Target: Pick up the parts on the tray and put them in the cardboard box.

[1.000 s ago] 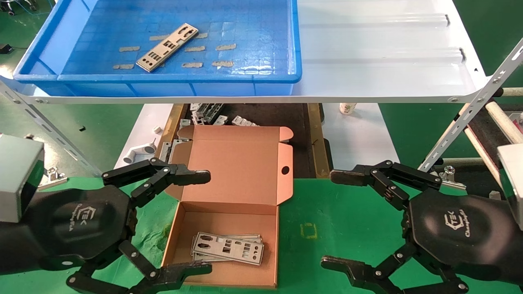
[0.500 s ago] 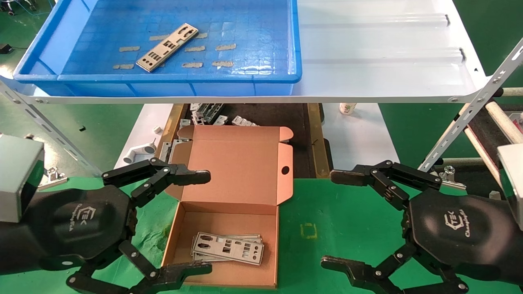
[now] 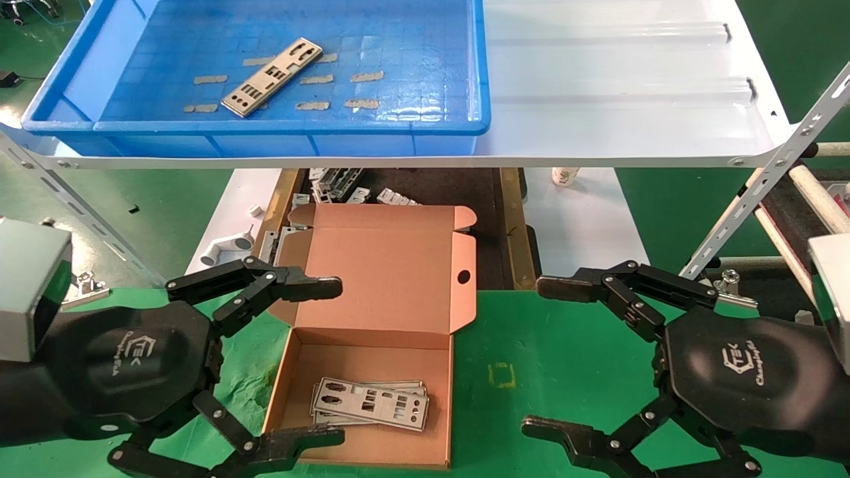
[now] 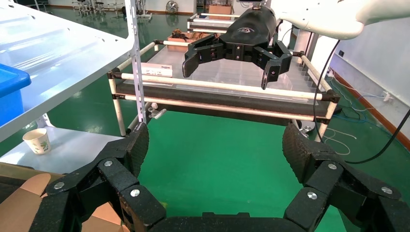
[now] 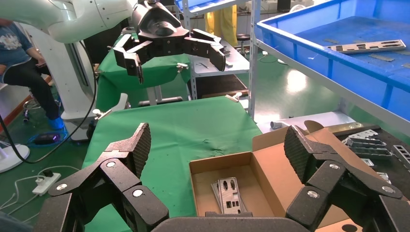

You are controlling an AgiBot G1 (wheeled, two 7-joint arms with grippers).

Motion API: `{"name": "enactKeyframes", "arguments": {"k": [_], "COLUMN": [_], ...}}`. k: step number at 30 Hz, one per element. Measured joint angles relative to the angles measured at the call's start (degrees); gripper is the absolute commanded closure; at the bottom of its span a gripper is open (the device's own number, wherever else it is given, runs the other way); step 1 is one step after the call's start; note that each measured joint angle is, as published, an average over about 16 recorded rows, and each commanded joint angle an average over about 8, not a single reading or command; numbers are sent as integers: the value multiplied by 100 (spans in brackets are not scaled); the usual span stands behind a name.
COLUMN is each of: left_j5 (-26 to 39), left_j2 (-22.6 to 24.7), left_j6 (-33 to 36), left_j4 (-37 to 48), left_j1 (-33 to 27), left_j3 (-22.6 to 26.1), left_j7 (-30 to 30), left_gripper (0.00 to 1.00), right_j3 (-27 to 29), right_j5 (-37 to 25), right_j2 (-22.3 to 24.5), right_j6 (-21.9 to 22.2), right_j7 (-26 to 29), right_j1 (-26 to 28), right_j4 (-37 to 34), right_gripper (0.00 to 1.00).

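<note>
One silver punched plate (image 3: 271,77) lies at a slant on the floor of the blue tray (image 3: 279,136) on the white shelf; it also shows in the right wrist view (image 5: 368,46). The open cardboard box (image 3: 405,279) sits on the green table with a few plates (image 3: 369,402) stacked inside, also seen in the right wrist view (image 5: 226,195). My left gripper (image 3: 332,362) is open and empty, hovering at the box's left side. My right gripper (image 3: 541,355) is open and empty over the green cloth, right of the box.
The white ribbed shelf (image 3: 617,99) overhangs the far side of the table. Below it lie grey bent brackets (image 3: 339,182), a white pipe elbow (image 3: 226,247) and a paper cup (image 3: 564,176). A roller rack (image 3: 810,192) stands at the right.
</note>
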Motion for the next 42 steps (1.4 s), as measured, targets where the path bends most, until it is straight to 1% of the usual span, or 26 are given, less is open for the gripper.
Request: {"name": "enactKeyframes", "arguments": {"k": [42], "left_j5": [0], "left_j2": [0], "left_j6": [0], "left_j4": [0], "left_j1": [0], "left_j3": [0], "left_j7": [0], "left_gripper": [0], "right_j3": [0], "right_j5": [0], "right_j2": [0], "right_j6": [0], "right_j7": [0], "right_j1": [0], "right_j4": [0], "right_gripper": [0]}}
